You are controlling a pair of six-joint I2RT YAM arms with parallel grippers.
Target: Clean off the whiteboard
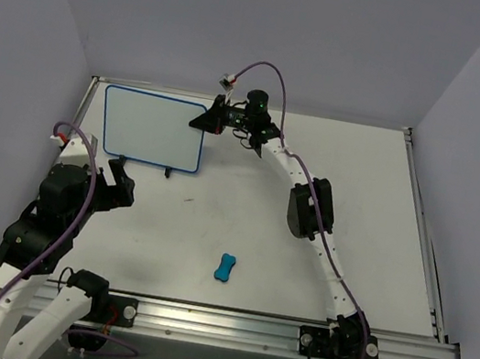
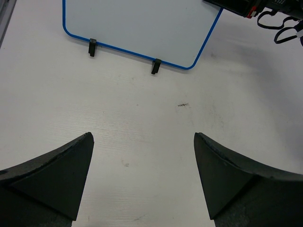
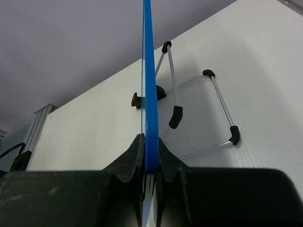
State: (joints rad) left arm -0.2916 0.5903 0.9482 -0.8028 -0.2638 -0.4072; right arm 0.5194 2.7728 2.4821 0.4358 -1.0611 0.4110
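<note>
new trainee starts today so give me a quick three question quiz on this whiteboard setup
1. True or false: the right gripper is shut on the edge of the flat white rectangular whiteboard with the thin blue rim.
2. What does the open left gripper hold? A) a marker B) nothing C) a cloth
3. Where does the small blue bone-shaped eraser lie?
Key: 1 true; 2 B; 3 on the white table, apart from both grippers.

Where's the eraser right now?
In the top view, the blue eraser lies free on the table near the front edge, about midway across, well in front of the whiteboard at the far left.
</note>
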